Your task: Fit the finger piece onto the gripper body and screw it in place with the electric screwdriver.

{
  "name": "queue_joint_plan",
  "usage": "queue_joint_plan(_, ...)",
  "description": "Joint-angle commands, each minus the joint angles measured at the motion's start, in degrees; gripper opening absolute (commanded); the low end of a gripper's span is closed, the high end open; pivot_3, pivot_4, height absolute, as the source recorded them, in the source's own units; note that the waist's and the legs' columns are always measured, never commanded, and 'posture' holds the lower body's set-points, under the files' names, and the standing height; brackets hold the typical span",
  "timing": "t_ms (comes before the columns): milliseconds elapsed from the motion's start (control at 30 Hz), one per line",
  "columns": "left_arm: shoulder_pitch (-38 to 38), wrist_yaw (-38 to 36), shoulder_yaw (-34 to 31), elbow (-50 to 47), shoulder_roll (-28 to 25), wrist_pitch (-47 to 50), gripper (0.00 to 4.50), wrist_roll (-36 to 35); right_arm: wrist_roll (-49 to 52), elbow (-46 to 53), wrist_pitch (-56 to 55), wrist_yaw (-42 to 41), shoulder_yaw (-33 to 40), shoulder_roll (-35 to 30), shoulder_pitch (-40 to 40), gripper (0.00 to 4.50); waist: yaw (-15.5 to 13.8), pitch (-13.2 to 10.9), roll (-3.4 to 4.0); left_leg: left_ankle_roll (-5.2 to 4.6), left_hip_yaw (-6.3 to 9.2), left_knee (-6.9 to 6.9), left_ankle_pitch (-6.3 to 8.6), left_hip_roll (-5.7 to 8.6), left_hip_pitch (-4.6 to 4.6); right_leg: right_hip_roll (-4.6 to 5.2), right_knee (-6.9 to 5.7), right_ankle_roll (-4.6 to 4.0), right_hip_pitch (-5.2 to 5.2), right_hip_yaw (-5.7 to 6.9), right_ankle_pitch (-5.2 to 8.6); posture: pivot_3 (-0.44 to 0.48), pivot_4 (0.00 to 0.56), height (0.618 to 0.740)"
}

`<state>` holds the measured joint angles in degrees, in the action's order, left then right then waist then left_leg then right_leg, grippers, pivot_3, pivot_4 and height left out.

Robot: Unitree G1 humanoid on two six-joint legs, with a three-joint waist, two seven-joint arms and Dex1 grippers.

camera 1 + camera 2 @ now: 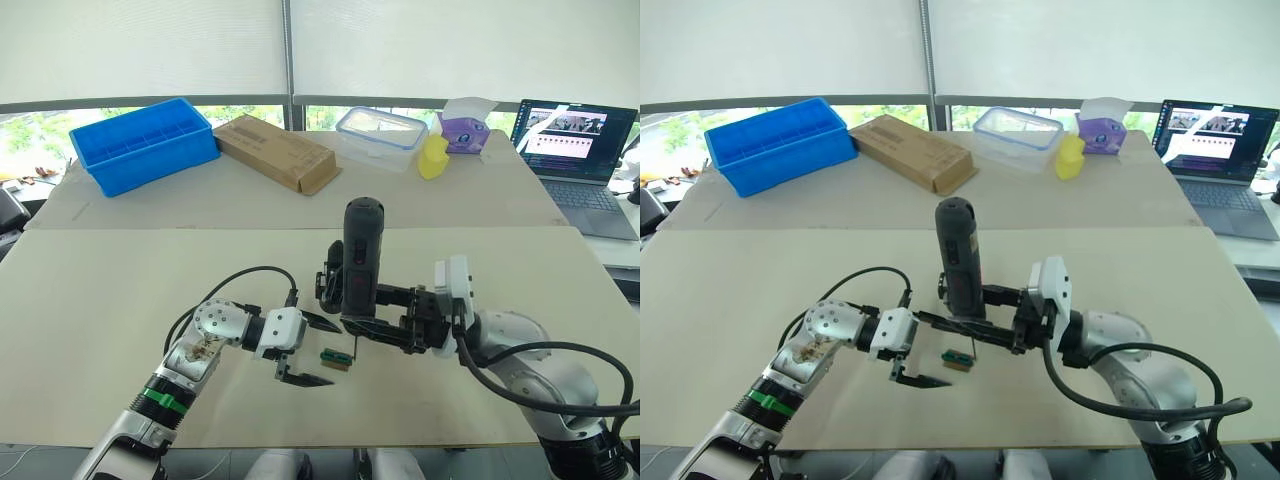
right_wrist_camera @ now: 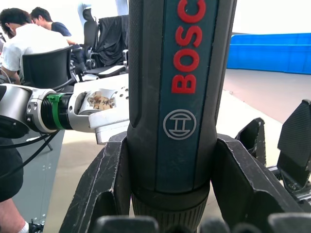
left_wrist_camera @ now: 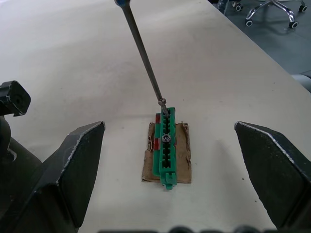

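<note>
In the head views, the right gripper [image 1: 372,312] holds the electric screwdriver [image 1: 360,258] upright, its bit pointing down at the small green block [image 1: 337,358] near the table's front edge. The left gripper [image 1: 300,350] waits just left of this block, fingers wide apart and empty. I judge the step is collecting a screw; the next move needs a straight lift.

In the left wrist view, the bit [image 3: 145,57] touches a screw [image 3: 163,102] at the block's far end, and the two open fingers [image 3: 73,170] stand either side of the block without touching it.

In the right wrist view, the right fingers [image 2: 104,189] are clamped firmly around the screwdriver's body.
</note>
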<state>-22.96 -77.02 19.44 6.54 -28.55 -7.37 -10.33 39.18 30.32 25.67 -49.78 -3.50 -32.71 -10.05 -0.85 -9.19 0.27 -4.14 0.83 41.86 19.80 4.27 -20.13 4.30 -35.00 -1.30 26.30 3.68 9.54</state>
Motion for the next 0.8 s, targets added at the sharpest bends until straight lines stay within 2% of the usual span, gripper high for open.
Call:
queue_joint_plan(33, -0.8, 0.3, 0.0, -1.9, 0.3, -0.3, 4.5, -0.3, 0.1, 2.6, -0.3, 0.1, 0.0, 0.1, -0.1, 1.92, 0.0, 0.0, 0.0, 0.0, 0.0, 0.0, 0.0, 0.0, 0.0, 0.0, 0.0, 0.0, 0.0, 0.0, 0.0, 0.0, 0.15, 0.74)
queue_joint_plan(433, -1.1, 0.3, 0.1, -1.1, 0.7, -0.8, 4.5, -0.1, 1.2, 2.5, 3.5, -0.4, 0.3, -1.6, -2.0, 1.92, 0.0, 0.0, -0.01, 0.0, 0.0, 0.0, 0.0, 0.0, 0.0, 0.0, 0.0, 0.0, 0.0, 0.0, 0.0, 0.0, 0.15, 0.74)
queue_joint_plan(800, -1.1, 0.0, 0.2, -0.3, 0.7, -1.3, 4.5, 0.0, 8.0, 4.8, 4.5, 1.2, 6.5, -1.3, -2.9, 1.92, 0.0, 0.0, -0.01, 0.0, 0.0, 0.0, 0.0, -0.01, 0.0, 0.01, 0.01, 0.0, -0.01, -0.01, 0.0, 0.0, 0.15, 0.74)
